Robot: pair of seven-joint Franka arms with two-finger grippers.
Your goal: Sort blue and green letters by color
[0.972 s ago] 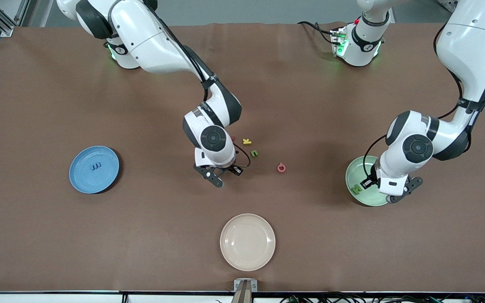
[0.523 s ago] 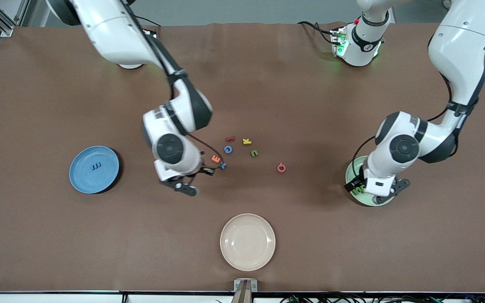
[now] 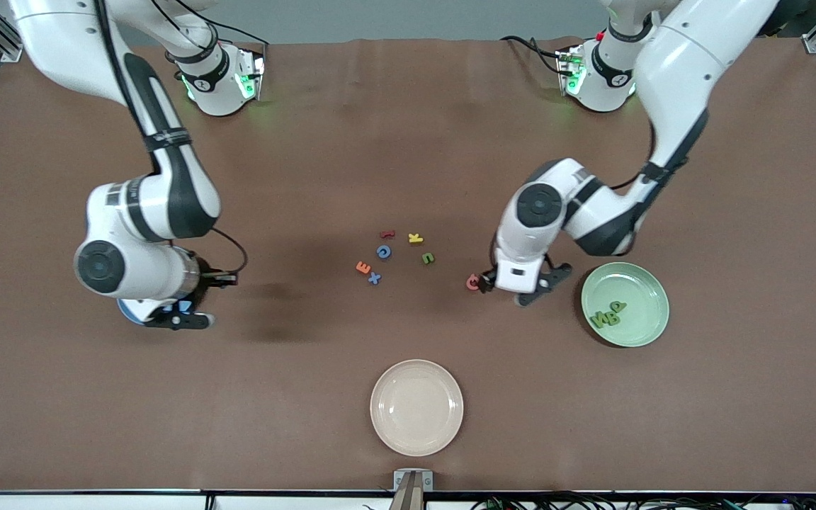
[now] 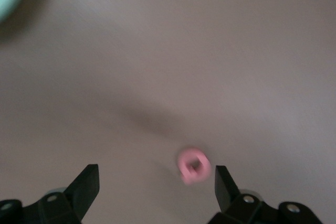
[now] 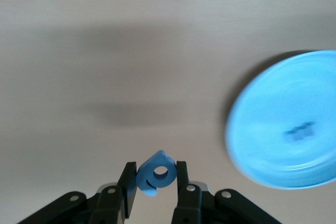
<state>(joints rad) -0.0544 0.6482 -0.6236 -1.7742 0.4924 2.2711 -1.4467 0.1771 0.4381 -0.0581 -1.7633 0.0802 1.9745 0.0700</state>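
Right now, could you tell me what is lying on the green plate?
Three green letters lie clustered on the green plate, toward its right arm's end edge. Nothing covers the plate; the left gripper hangs beside it, jaws open, by the pink ring letter.

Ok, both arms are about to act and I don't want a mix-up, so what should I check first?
1. Right tool shut on the blue letter: ok.
2. Blue letter over the blue plate: not yet; the right wrist view shows the plate off to one side of it.
3. Left tool open: ok.
4. Left tool over the loose green letter: not ok; it hangs over the pink ring.
5. That letter clear to grasp: ok, nothing touches it.
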